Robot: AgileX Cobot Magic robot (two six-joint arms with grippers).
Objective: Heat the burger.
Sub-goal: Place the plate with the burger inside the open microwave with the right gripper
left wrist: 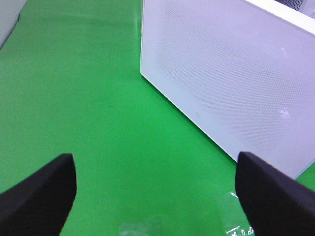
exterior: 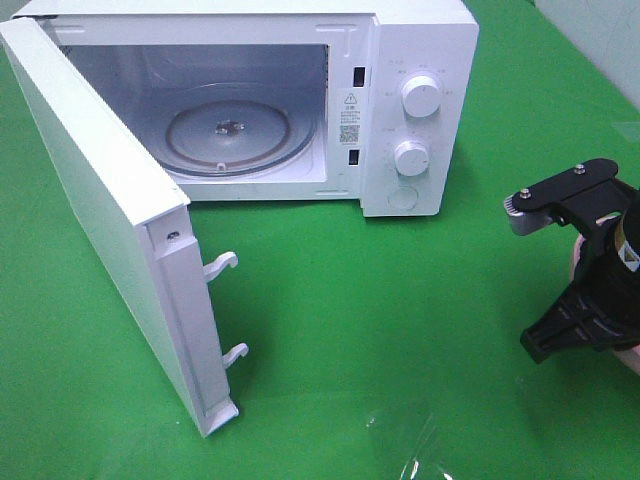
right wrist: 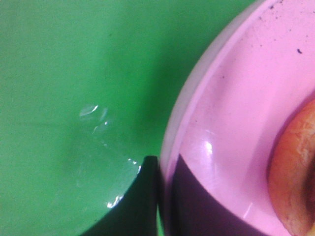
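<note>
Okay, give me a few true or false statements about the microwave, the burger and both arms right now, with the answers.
1. The microwave door stands open. True.
2. The burger sits on the turntable. False: the turntable is bare; the burger is on the pink plate.
3. The right arm's fingers are shut on the pink plate's rim. True.
4. The left arm's fingers grip the door. False: they are open, clear of it.
</note>
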